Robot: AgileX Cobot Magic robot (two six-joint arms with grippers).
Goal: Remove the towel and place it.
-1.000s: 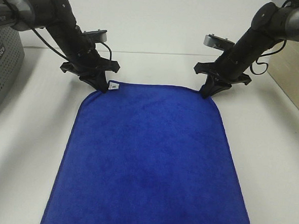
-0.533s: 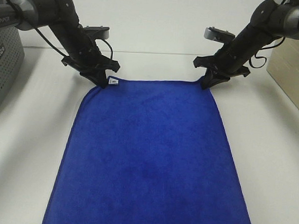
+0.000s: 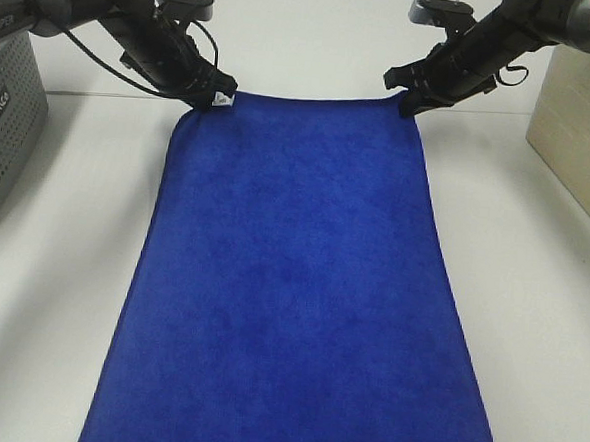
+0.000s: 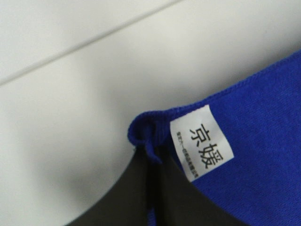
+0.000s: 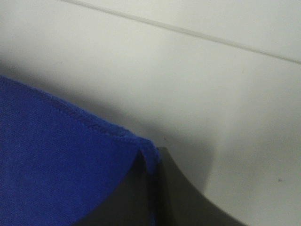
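Big blue towel [image 3: 291, 281] has its far edge lifted off the white desk [image 3: 531, 296], stretched w/ 2 far corners held. Left fingers [image 3: 215, 93] pinch tight on the corner w/ the white tag [image 4: 202, 141]. Right fingers [image 3: 407, 103] pinch tight on the other far corner. Grey basket [image 3: 5, 133] sits at left edge.

The bench [image 3: 62, 267] was a plain white surface, smooth and evenly lit, with soft shadows only. A thin seam [image 3: 312, 104] ran across it toward the far side — the same line showed in both wrist views as a faint groove in the white. At the left edge stood a grey perforated basket [image 3: 5, 133] with a small label on its wall. At the right edge sat a pale wood-grained panel [image 3: 576, 138] — what it belonged to could not be told.
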